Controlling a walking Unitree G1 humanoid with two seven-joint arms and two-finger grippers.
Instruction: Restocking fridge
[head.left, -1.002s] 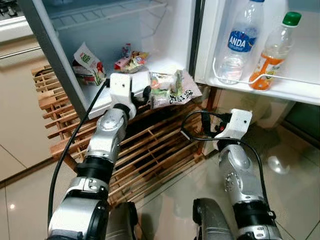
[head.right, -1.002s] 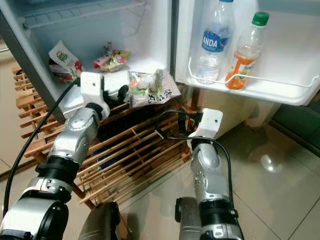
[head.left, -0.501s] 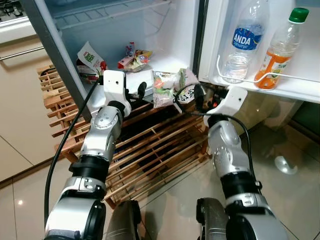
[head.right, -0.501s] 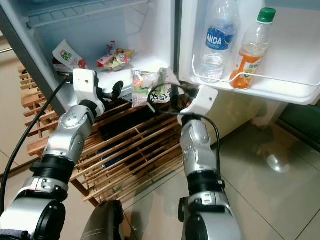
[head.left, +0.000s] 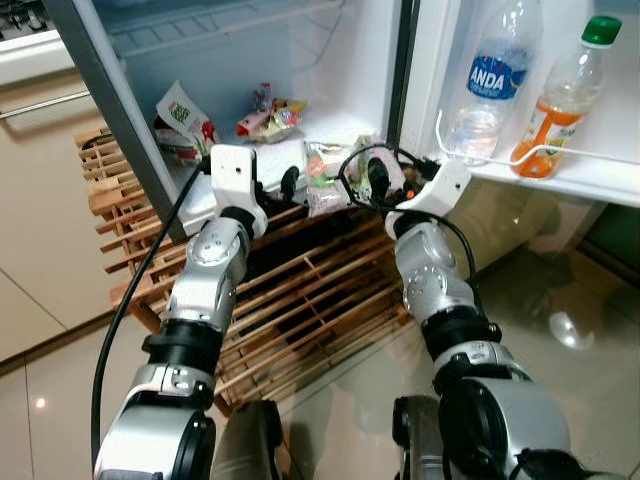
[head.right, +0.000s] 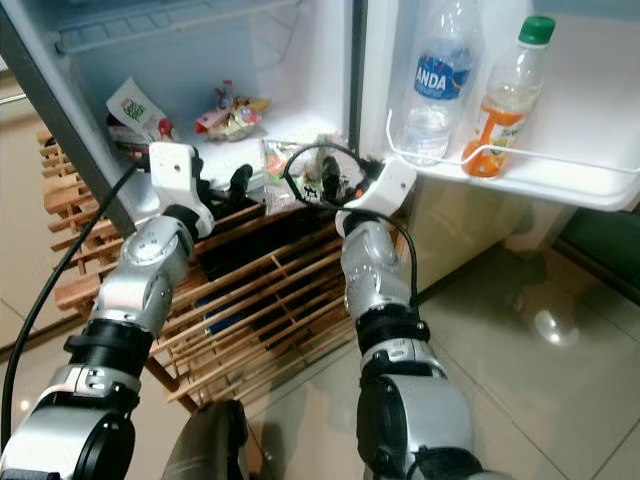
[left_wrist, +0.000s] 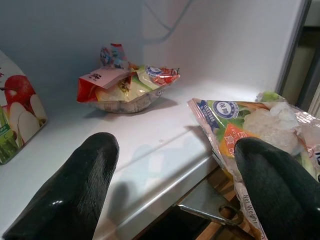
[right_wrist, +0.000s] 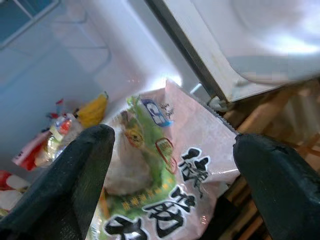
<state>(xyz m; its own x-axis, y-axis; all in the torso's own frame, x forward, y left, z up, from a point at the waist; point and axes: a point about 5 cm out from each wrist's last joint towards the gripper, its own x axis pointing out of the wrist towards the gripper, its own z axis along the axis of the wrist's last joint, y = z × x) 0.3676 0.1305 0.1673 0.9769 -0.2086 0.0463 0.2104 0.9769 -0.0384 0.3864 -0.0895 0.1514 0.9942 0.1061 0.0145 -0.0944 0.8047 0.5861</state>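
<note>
Risen to the vegetable packet, right hand gapes wide; left hand, spread, faces snack bags.

I'm in a home kitchen: open white fridge, glossy beige tiled floor, cream cabinet fronts, slatted wooden rack.

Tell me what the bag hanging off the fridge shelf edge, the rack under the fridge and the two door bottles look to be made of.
Bag: thin glossy plastic film, printed, crinkled and reflective. Rack: unpainted wooden slats, warm brown with visible grain. Water bottle: clear plastic with a blue label. Juice bottle: clear plastic, green cap probably plastic too. The right gripper straddles the bag, fingers open.
</note>
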